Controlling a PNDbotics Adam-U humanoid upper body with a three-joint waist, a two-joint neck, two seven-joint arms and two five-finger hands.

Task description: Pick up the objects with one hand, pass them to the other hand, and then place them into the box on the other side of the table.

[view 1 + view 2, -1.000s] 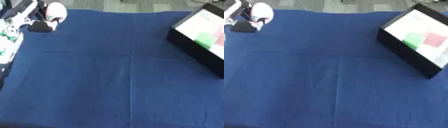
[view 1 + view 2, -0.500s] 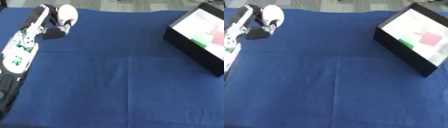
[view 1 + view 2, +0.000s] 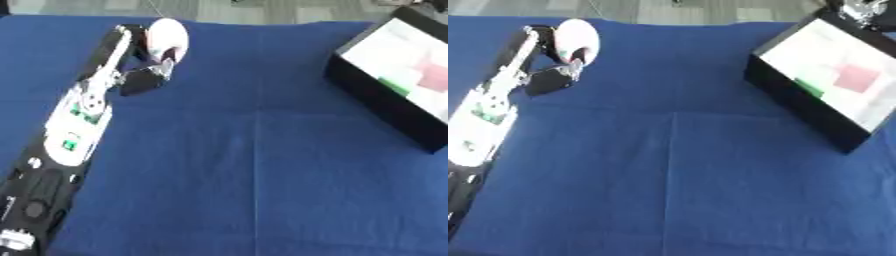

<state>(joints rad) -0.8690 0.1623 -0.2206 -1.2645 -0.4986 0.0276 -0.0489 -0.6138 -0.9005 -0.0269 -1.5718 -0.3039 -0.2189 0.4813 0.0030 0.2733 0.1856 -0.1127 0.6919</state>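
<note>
Blue cloth [image 3: 254, 165] covers the whole surface, with a crease line running down its middle. From the lower left corner the robot's left arm [image 3: 74, 135], black at the bottom and white with small green marks higher up, stretches diagonally toward the far left part of the surface. At its end the left hand [image 3: 147, 67] has the fingers curled round a white rounded object [image 3: 166, 36], pale and a little pinkish, whose exact shape I cannot make out. The object sits at the top of the hand, near the far edge of the cloth; whether it touches the cloth I cannot tell. Well apart from it, at the far right side, stands a black box [image 3: 815, 112] that lies askew, with a white inside [image 3: 833, 65]. Inside it lie a pink square piece [image 3: 856, 78] and a small green piece [image 3: 808, 87].
</note>
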